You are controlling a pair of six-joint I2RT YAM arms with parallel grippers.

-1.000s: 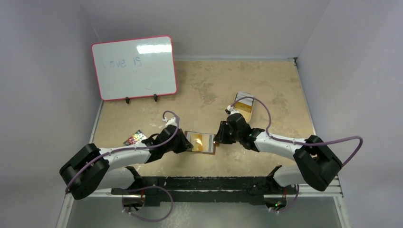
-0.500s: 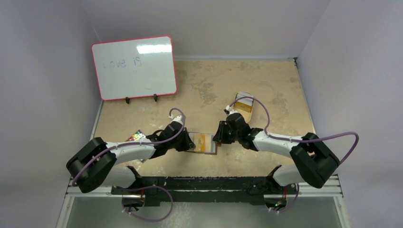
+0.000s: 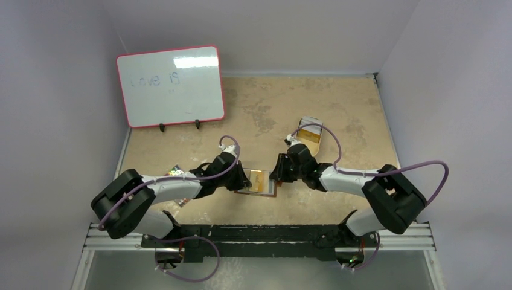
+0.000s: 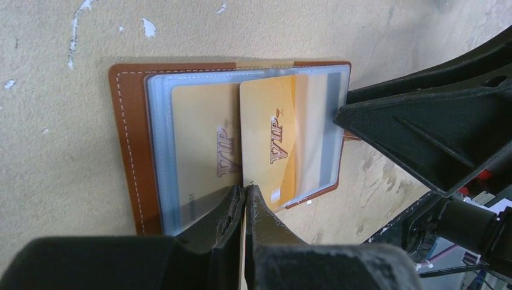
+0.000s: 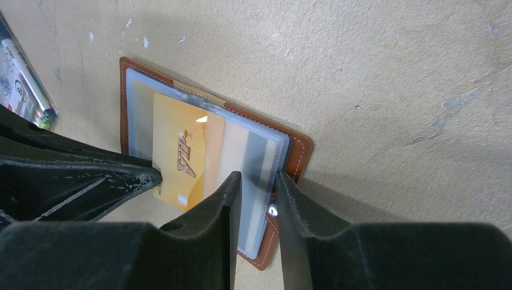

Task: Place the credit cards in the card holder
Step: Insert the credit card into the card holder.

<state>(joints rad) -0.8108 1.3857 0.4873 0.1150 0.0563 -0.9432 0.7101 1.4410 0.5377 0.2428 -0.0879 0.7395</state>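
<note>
We see open card holder [image 4: 136, 151] flat on counter [image 3: 338, 109]. Left gripper [image 4: 244, 199] jaws pinch gold card [image 4: 268, 142], half inside sleeve. Right gripper [image 5: 256, 181] jaws narrow, straddling holder's edge. Whiteboard [image 3: 170, 84], tin [image 3: 311, 130] behind holder.

Two white-and-black arms [image 3: 175, 188] with bulky black joints; purple cables looped along each; black wedge-shaped fingers [image 4: 416, 136].

The worktop [image 3: 259, 103] is a tan, mottled surface with pale scuffs and white flecks. Plain pale lilac-grey walls [image 3: 54, 121] close it in at nine, twelve and three o'clock. At ten o'clock a red-framed whiteboard [image 3: 171, 86] leans on small black feet, faint handwriting on it and a ceiling-light glare near its top edge. A black metal rail [image 3: 259, 232] runs along six o'clock.
</note>
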